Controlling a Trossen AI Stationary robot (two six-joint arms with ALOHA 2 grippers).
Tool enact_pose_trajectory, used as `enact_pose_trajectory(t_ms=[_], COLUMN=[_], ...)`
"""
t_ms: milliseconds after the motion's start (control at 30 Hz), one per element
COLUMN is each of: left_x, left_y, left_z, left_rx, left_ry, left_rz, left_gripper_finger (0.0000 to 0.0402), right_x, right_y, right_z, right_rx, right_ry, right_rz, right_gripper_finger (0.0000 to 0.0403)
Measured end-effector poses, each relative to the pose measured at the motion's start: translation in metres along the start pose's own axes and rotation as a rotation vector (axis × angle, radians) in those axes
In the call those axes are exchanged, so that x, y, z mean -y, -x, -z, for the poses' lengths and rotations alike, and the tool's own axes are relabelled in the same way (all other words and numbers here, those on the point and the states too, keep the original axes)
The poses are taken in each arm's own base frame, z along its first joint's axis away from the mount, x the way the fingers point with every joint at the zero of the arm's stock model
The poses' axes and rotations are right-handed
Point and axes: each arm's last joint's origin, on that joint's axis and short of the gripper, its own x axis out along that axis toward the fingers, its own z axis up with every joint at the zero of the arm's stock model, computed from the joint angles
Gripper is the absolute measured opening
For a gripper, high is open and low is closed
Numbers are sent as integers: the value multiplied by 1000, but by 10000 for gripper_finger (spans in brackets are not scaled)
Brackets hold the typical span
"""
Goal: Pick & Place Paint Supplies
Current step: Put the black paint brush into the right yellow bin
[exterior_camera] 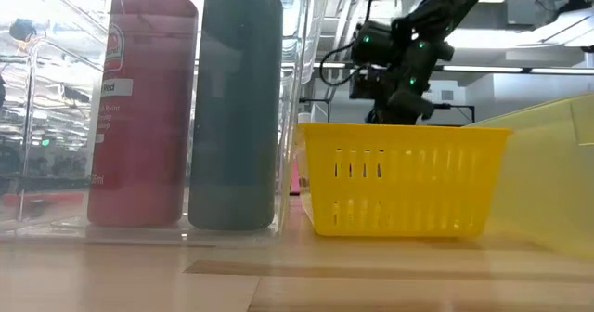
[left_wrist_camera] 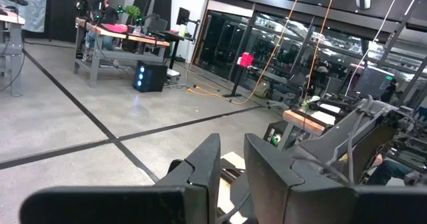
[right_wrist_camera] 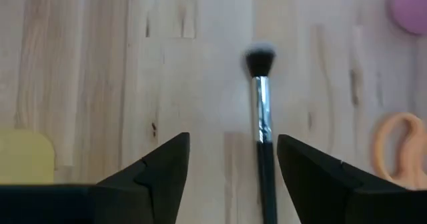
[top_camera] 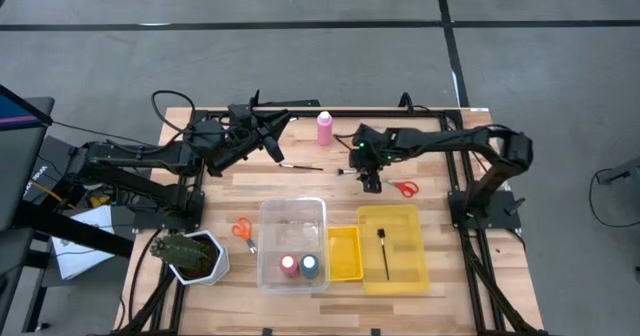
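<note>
Tabletop wood fills the right wrist view: right gripper [right_wrist_camera: 230, 177] fingers apart around a paintbrush [right_wrist_camera: 262, 127].

R arm [top_camera: 371, 179] over brush [top_camera: 347, 172], L arm [top_camera: 262, 136] raised

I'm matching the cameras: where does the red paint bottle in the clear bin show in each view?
High view: red paint bottle, lower middle.
Low view: the bottle at left, close up.
Left wrist view: absent.
Right wrist view: absent.
Shared landmark: the dark blue bottle beside it.
</note>
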Motion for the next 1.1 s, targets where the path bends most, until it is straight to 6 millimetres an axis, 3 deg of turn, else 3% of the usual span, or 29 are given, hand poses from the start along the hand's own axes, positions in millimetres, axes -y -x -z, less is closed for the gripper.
enact_pose_trajectory(t_ms=[333,733,1100], left_x=[-1,-1,-1], left_y=[0,0,0], left_z=[0,0,0], left_rx=[6,9,9], left_ry=[-25,-25,-28], left_rz=[-33,-44,-44], left_gripper_finger=[63,63,63], right_x=[9,39,30], right_y=[-37,-33,-34], right_z=[5,15,11], right_rx=[-30,6,10], right_ry=[71,-18,6], right_rz=[-21,0,-23], right_gripper_finger=[221,221,218])
